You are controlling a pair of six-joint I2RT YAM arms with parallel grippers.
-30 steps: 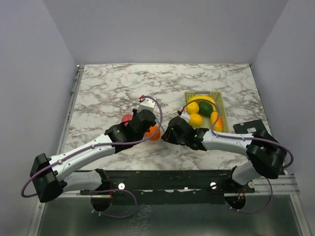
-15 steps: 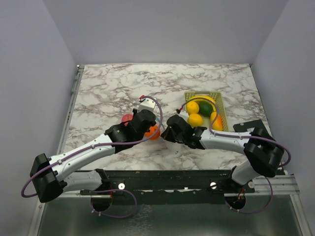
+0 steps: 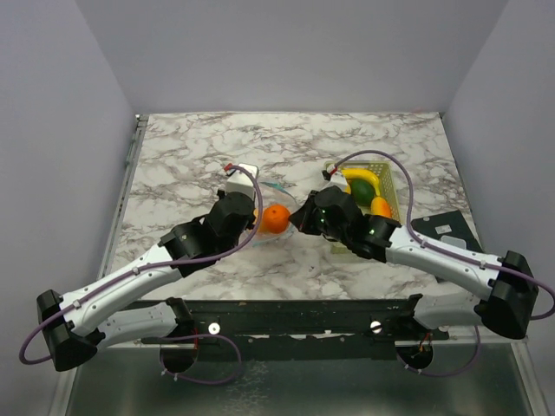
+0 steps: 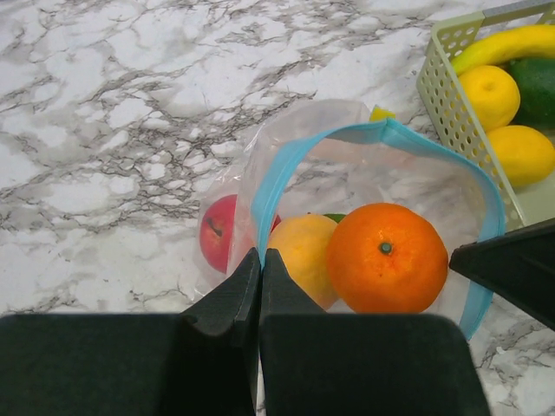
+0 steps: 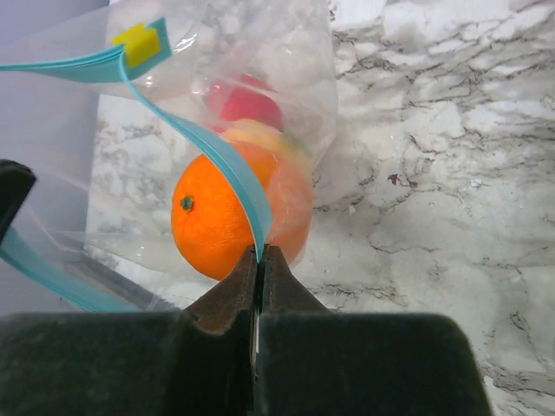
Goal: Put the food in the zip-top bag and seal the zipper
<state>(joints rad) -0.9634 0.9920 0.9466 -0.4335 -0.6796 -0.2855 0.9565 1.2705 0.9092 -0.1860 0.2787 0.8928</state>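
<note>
The clear zip-top bag (image 4: 347,173) hangs between my two grippers with its mouth held open. Its light blue zipper (image 4: 390,132) forms a loop, and a yellow slider (image 5: 136,36) sits on it. Inside are an orange (image 4: 386,260), a pale yellow fruit (image 4: 302,247) and a red apple (image 4: 217,234). My left gripper (image 4: 260,253) is shut on the zipper's left side. My right gripper (image 5: 260,251) is shut on its right side, next to the orange (image 5: 208,225). From above, the orange (image 3: 276,218) shows between the left gripper (image 3: 251,212) and the right gripper (image 3: 303,217).
The pale yellow-green basket (image 4: 442,78) stands to the right of the bag. It holds a banana (image 4: 512,43), two lemons (image 4: 490,91) and a dark green piece (image 4: 538,82). My right arm crosses its near end (image 3: 392,178). A black plate (image 3: 442,227) lies at the right edge.
Both grippers have risen with the bag's mouth edge. The mouth is now spread wider, and the orange shows plainly between them. The right arm has stretched out.
</note>
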